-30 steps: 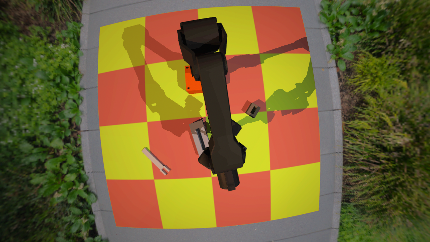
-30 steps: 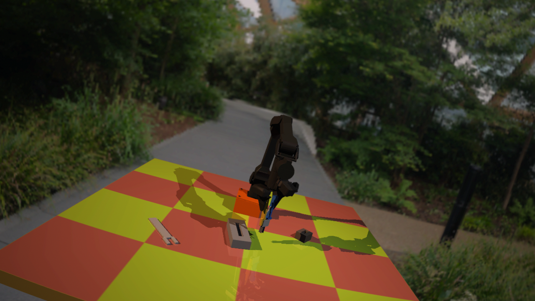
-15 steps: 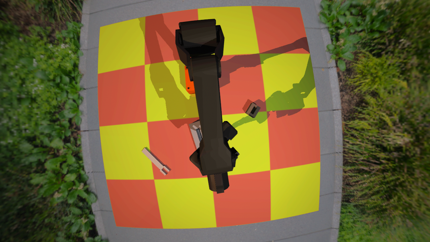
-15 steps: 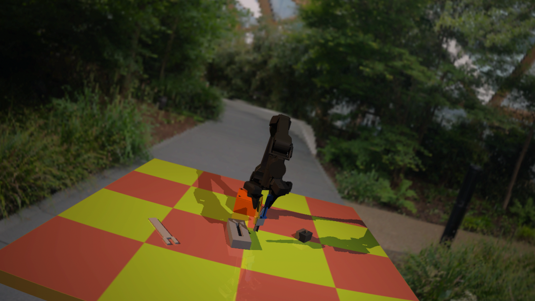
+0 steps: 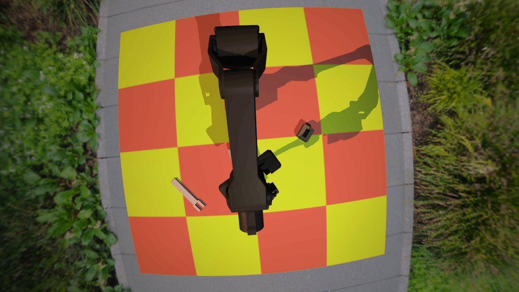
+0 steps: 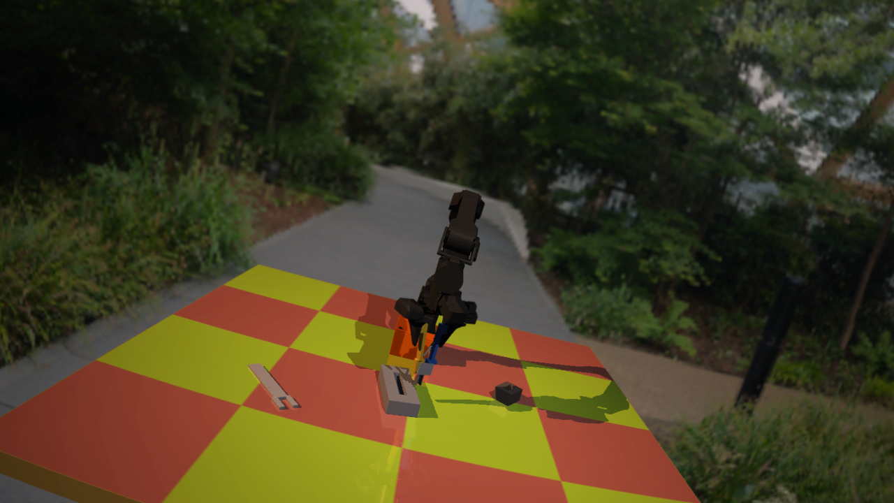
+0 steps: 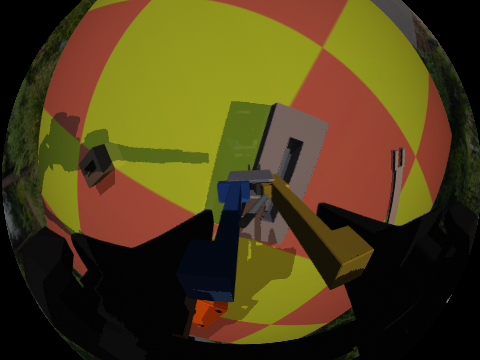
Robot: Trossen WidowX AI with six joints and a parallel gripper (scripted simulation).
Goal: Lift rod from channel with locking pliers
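Observation:
My gripper (image 7: 267,214) (image 6: 437,322) is shut on the locking pliers (image 7: 225,235) (image 6: 429,350). One finger presses the blue handle and the other presses the yellow handle (image 7: 320,235). The handles stand spread apart. The pliers point down, and their grey jaws (image 7: 252,177) hang over one end of the grey channel block (image 7: 305,127) (image 6: 399,394). The dark slot (image 7: 295,150) runs along the block's top, with the thin rod (image 7: 285,162) in it. In the top view the arm (image 5: 241,145) hides the block and the pliers. The empty black holster (image 5: 304,131) (image 6: 507,392) (image 7: 97,165) stands off to the side.
A flat tan bar with a forked end (image 5: 187,194) (image 6: 273,385) (image 7: 396,185) lies on the checkered table on the block's other side. The arm's orange base (image 6: 403,341) stands just behind the block.

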